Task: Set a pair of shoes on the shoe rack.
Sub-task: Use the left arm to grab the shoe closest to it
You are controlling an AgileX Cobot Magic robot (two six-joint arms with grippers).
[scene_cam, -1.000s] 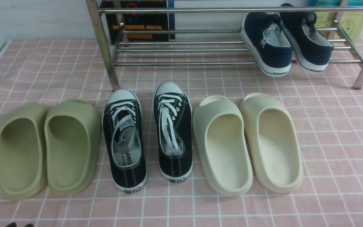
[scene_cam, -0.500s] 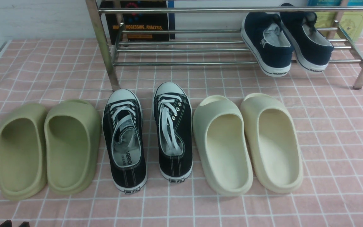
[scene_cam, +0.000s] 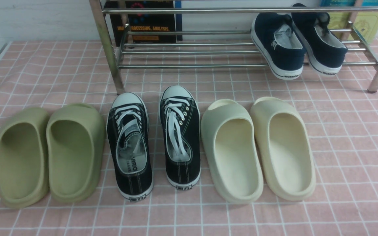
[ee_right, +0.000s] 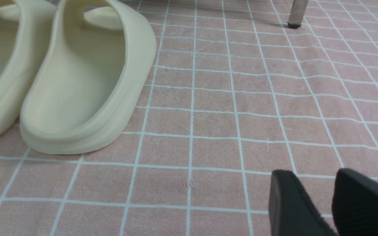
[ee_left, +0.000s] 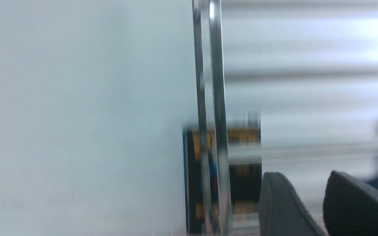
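Just in front of rack [scene_cam: 192, 66], near its left leg, on the surface [scene_cam: 356, 147]: sneakers [scene_cam: 179, 137] side by side, toes toward rack, not on it yet. Left jaws part-open, empty. Right jaws part-open, empty, low over surface.

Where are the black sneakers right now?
Front view, centre-left: the black sneakers stand on the pink cloth between olive slides and cream slides, before the shoe rack.
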